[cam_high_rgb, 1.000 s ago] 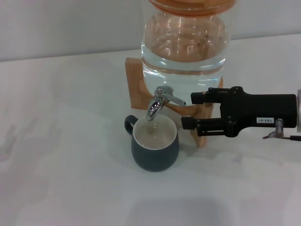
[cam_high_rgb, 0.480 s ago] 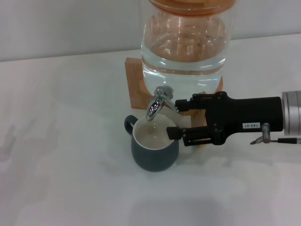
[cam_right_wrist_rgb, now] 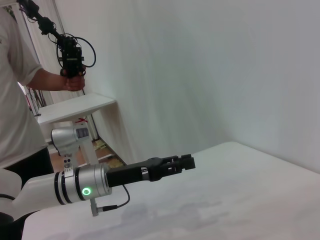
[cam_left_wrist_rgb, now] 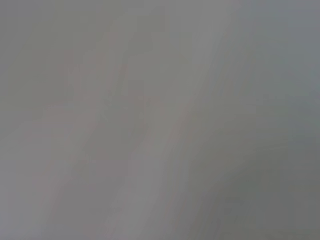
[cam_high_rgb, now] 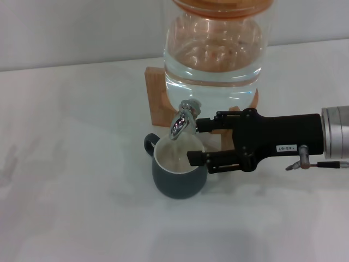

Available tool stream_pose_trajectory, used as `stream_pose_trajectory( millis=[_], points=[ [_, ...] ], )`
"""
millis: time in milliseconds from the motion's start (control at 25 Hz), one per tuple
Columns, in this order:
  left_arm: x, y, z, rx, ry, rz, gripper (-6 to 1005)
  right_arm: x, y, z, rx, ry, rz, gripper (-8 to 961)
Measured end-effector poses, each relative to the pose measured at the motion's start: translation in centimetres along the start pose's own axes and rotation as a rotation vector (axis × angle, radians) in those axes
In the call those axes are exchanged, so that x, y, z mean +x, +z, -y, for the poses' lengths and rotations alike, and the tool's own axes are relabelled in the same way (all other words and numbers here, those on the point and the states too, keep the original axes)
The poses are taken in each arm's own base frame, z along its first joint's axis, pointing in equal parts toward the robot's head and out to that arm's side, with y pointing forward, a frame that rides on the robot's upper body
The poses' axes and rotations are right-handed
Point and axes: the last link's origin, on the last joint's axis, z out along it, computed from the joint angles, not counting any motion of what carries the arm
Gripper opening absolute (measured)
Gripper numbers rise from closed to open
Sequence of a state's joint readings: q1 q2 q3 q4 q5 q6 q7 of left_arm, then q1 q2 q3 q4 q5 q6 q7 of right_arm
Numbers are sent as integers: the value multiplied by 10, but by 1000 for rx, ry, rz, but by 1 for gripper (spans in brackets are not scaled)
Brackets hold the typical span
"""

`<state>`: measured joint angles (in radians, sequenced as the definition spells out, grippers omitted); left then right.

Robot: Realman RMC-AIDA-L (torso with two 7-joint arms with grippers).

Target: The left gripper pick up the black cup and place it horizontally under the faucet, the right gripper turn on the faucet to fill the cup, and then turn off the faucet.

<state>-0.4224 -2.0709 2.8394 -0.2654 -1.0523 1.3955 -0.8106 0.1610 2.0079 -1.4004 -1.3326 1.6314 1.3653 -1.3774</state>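
The black cup (cam_high_rgb: pixel 179 176) stands upright on the white table with its handle to the left, directly under the spout of the chrome faucet (cam_high_rgb: pixel 181 119). Its cream inside appears to hold water. The right gripper (cam_high_rgb: pixel 194 142) comes in from the right with its fingers open. Its upper finger reaches the faucet's lever side and touches the lever. Its lower finger lies over the cup's right rim. The left gripper is out of the head view, and the left wrist view shows only plain grey.
The glass water jar (cam_high_rgb: pixel 214 52) sits on a wooden stand (cam_high_rgb: pixel 157 97) behind the cup. In the right wrist view a silver-cuffed arm with a long black end (cam_right_wrist_rgb: pixel 150 170) reaches over a white surface, and a person (cam_right_wrist_rgb: pixel 20 100) stands behind it.
The right gripper has moved left from beside the stand to the faucet. Its upper finger now touches the lever and its lower finger overlaps the cup's rim. The cup has not moved.
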Motion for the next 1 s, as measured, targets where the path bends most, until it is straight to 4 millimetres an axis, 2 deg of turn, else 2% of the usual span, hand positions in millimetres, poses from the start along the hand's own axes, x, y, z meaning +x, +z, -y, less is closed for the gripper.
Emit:
stream_pose_trajectory(
  millis=[240, 640, 1000],
  points=[
    [-1, -2, 1, 4, -1, 3, 487, 0, -3, -2, -5, 1, 6, 782],
    [-1, -1, 2, 13, 4, 5, 487, -5, -5, -18, -76, -17, 16, 782],
    [0, 2, 2, 12, 18, 4, 487, -2, 16, -30, -139, -23, -8, 782]
  ],
)
